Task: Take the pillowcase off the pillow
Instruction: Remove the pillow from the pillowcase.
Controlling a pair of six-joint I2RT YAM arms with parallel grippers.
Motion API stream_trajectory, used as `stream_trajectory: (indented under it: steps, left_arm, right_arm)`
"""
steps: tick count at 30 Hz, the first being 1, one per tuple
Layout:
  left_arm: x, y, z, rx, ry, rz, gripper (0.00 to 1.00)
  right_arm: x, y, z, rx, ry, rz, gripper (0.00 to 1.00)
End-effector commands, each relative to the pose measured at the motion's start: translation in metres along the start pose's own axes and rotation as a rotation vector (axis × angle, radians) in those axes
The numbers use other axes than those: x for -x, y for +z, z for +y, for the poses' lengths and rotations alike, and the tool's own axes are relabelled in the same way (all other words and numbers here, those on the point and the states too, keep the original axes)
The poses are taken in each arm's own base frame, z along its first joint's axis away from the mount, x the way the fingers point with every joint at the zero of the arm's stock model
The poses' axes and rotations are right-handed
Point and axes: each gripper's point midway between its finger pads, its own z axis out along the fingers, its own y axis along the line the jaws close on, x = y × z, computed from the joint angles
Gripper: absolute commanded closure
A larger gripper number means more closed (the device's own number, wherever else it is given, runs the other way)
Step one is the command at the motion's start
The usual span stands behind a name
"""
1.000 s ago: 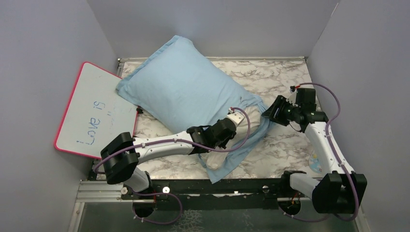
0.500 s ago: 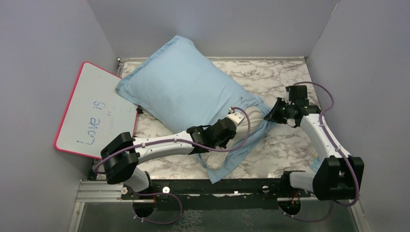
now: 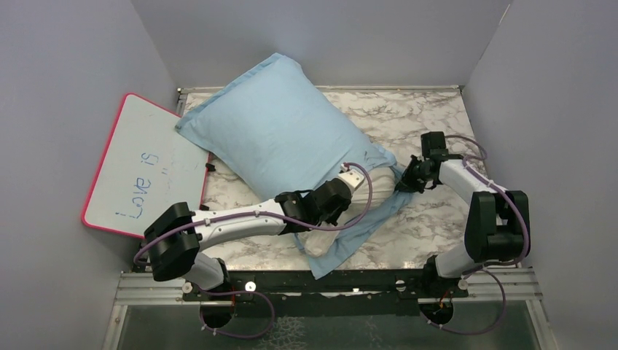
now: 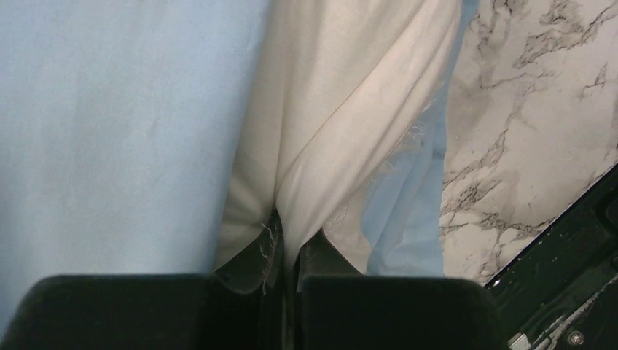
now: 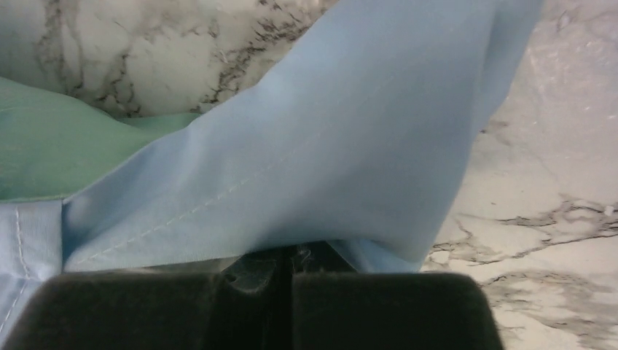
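From above, the large thin light-blue cloth pillowcase (image 3: 277, 131) lies diagonally over the grey-veined white marble table (image 3: 430, 109), its far corner up against the back wall and its open end toward the near edge, where the plump off-white fabric pillow (image 3: 321, 239) pokes out bare. The left gripper (image 3: 326, 211) reaches across to that open end, and the right gripper (image 3: 403, 182) meets the case's right-hand hem. A pink-rimmed whiteboard (image 3: 146, 171) with handwriting leans against the left wall, just beside the case. In the left wrist view, the left gripper (image 4: 288, 251) has its black fingers pressed together on a pinched fold of the pillow (image 4: 342, 109), with the pillowcase (image 4: 109, 109) spread to the left and a blue strip showing between the cushion and the marble table (image 4: 532, 109). In the right wrist view, the right gripper (image 5: 286, 266) is clamped on a fold of the pillowcase (image 5: 350, 146), whose mint-green face shows at the left, above the marble table (image 5: 546, 182)
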Motion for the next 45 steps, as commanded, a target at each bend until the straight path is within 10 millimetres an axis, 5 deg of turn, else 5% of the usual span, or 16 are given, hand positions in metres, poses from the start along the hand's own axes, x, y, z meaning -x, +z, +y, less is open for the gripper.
stream_trajectory:
  steps: [1,4,8,10,15,22,26,29,31,37,45]
  left_arm:
    - [-0.037,-0.013,0.012,0.014,0.036,0.143,1.00]
    - [-0.019,-0.013,0.001,-0.035,0.054,0.111,0.75]
    - [0.031,-0.019,-0.021,-0.117,0.117,0.014,0.38]
    - [0.056,-0.021,-0.033,-0.150,0.161,-0.036,0.29]
    - [0.086,-0.009,-0.051,-0.187,0.316,-0.083,0.18]
    - [0.076,0.028,-0.075,-0.236,0.500,-0.013,0.12]
    - [0.062,0.055,-0.069,-0.170,0.562,0.043,0.12]
    - [0.051,0.078,-0.042,0.013,0.579,0.098,0.16]
    - [0.046,0.083,-0.021,0.138,0.583,0.120,0.27]
    - [0.036,0.073,0.003,0.243,0.520,0.125,1.00]
    - [0.092,0.009,0.008,0.101,0.245,-0.083,1.00]
  right_arm:
    - [-0.009,0.016,-0.016,-0.007,0.030,-0.006,0.99]
    - [-0.013,0.010,-0.014,0.027,0.011,-0.012,0.99]
    - [-0.020,0.000,-0.005,0.095,0.000,-0.018,0.99]
    - [-0.025,-0.002,-0.002,0.121,0.007,-0.014,0.99]
    - [-0.040,0.001,0.002,0.178,0.048,0.023,0.99]
    - [-0.049,0.005,-0.004,0.171,0.085,0.034,0.99]
    - [-0.049,0.001,-0.006,0.173,0.105,0.019,0.99]
    - [-0.049,-0.003,-0.006,0.184,0.117,0.002,0.99]
    - [-0.048,-0.005,-0.006,0.191,0.121,-0.008,0.99]
    - [-0.042,-0.010,-0.009,0.206,0.135,-0.026,0.99]
    - [-0.011,-0.016,-0.032,0.071,0.150,-0.112,0.99]
